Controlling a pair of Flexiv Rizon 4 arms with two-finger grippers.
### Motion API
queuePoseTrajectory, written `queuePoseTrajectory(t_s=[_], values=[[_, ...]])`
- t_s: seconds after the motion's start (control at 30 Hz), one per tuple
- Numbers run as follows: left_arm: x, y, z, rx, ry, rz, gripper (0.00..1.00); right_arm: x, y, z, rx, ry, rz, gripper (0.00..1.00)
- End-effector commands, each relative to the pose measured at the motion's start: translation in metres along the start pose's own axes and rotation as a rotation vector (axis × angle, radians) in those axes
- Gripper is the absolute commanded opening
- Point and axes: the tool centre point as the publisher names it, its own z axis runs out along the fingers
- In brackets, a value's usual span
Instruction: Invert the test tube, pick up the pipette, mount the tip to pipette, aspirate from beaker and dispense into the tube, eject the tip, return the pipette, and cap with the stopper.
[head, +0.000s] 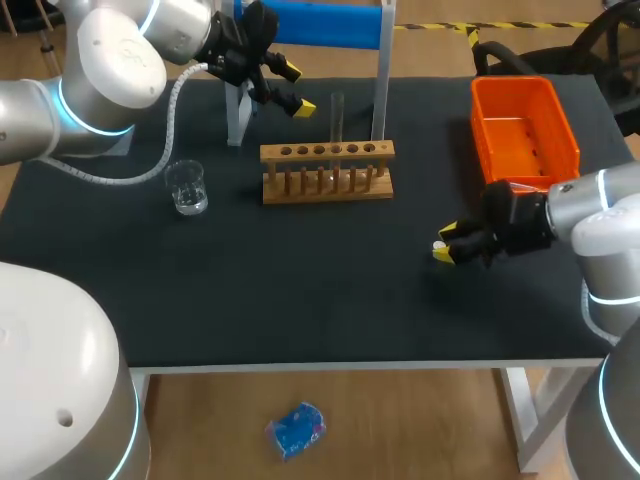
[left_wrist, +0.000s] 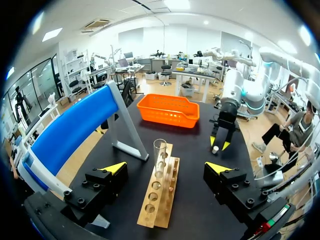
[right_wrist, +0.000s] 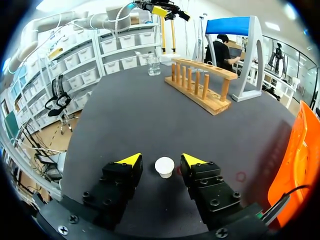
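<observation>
Currently on the black worktop:
- My left pincer: spread, holding nothing, raised behind the wooden rack and close to the blue stand.
- Test tube: upright, mouth up, in a rack hole, ahead of my left pincer.
- Beaker: clear, on the rack's left side, apart from it.
- My right pincer: spread, low over the worktop, near the orange bin.
- Stopper: white, resting on the worktop between my right fingers, neither finger touching it.
</observation>
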Motion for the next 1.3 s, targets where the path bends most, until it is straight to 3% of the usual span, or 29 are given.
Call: queuePoseTrajectory(t_s=[0.03, 1.3], values=[[-0.0009, -0.0009, -0.0006, -0.005, 0.004, -0.001, 1.00, -0.0018, -0.0007, 0.0027, 0.005, 0.004, 0.004, 0.49], [-0.0009, -0.0009, -0.0006, -0.005, 0.004, -0.001, 1.00, 0.0004, -0.0025, 0.0035, 0.015, 0.021, 0.011, 0.36]])
